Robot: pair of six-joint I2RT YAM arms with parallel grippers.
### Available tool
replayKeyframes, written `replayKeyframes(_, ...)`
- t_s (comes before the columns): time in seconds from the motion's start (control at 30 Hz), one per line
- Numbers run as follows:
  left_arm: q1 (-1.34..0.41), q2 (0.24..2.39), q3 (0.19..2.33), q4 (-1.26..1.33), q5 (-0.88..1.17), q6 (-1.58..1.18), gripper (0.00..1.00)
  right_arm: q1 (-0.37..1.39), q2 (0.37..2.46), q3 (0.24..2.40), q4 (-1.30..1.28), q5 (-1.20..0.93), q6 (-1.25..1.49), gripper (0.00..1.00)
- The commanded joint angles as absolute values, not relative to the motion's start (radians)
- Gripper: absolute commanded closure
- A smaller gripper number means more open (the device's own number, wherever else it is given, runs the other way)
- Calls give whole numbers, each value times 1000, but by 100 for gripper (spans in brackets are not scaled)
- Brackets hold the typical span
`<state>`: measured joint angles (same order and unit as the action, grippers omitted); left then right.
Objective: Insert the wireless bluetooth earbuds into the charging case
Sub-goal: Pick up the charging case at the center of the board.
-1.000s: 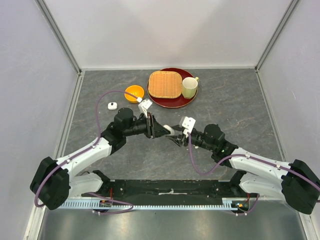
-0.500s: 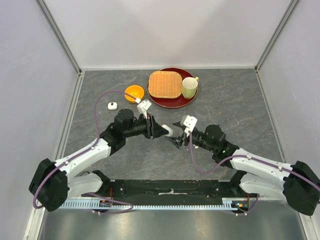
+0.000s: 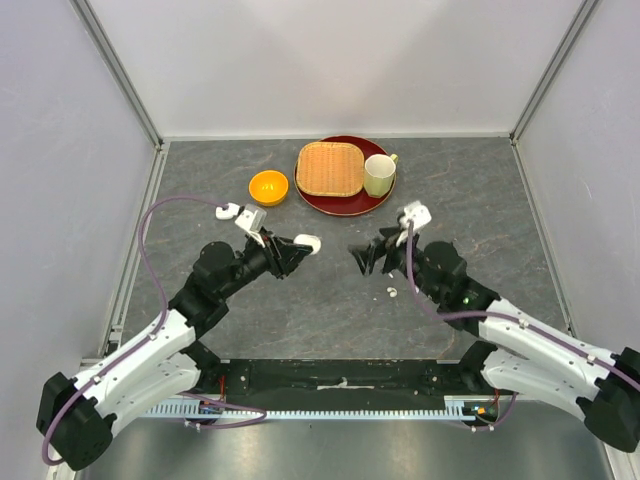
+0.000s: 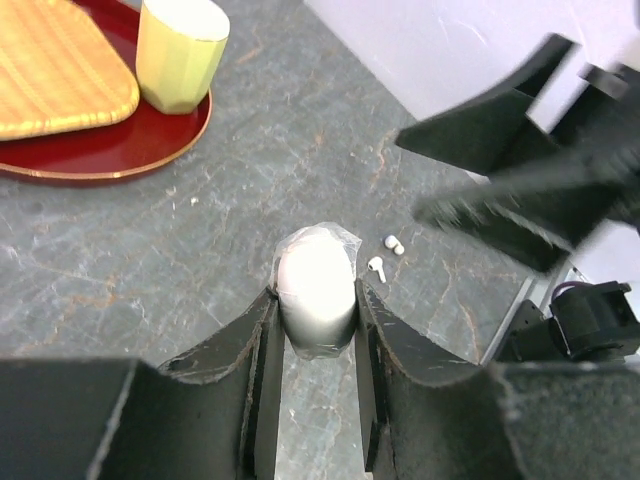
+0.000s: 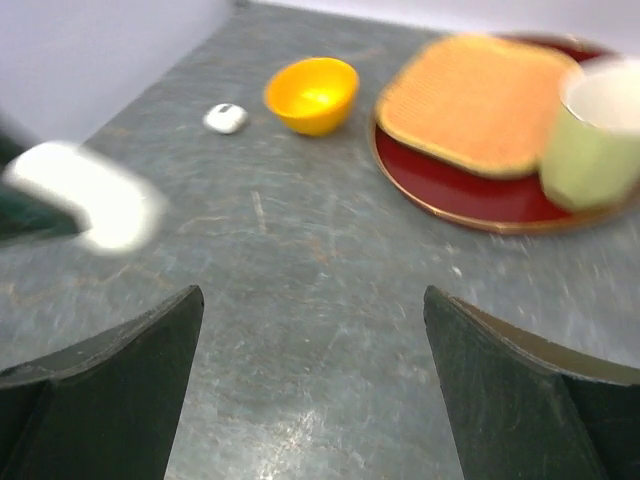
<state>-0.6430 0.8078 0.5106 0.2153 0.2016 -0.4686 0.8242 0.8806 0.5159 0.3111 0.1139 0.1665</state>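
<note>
My left gripper [image 3: 300,247] is shut on a white rounded charging case [image 3: 308,243] and holds it above the table; in the left wrist view the case [image 4: 316,285] sits between the fingertips of that gripper [image 4: 315,300]. Two tiny white earbuds [image 3: 391,292] lie on the table under the right arm, and they also show in the left wrist view [image 4: 377,267]. My right gripper [image 3: 362,255] is open and empty, facing the case from a short gap away; it shows wide open in the right wrist view [image 5: 310,295], with the case [image 5: 95,195] blurred at the left.
An orange bowl [image 3: 268,186] and a second small white case [image 5: 225,118] sit at the back left. A red plate [image 3: 345,203] at the back holds a wicker tray [image 3: 329,168] and a pale green cup [image 3: 378,175].
The two grippers, close together mid-table before, have drawn apart: the left moved back left with the case, the right moved right. Two earbuds now show on the table.
</note>
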Motion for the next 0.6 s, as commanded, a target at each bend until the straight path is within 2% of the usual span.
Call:
replayKeyframes(0.0, -646, 747, 414, 500, 189, -347, 98, 666, 969, 693, -9, 105, 595, 2)
replayKeyframes(0.03, -646, 739, 372, 544, 187, -328, 98, 561, 994, 702, -30, 12, 720, 2)
replayKeyframes(0.1, -646, 736, 341, 667, 180, -310, 98, 491, 1003, 692, -6, -157, 836, 2)
replayKeyframes(0.13, -646, 741, 334, 698, 176, -296, 98, 464, 999, 686, 86, -252, 872, 2)
replayKeyframes(0.3, -646, 801, 445, 673, 196, -229, 98, 460, 956, 692, 158, -278, 1145, 2)
replayKeyframes(0.37, -646, 857, 495, 696, 225, -199, 98, 454, 969, 706, 140, -255, 1329, 2)
replayKeyframes(0.47, -646, 883, 541, 709, 273, -212, 98, 443, 1026, 706, 140, -332, 1500, 2)
replayKeyframes(0.57, -646, 876, 554, 661, 232, -255, 98, 445, 1080, 747, 120, -388, 1540, 2)
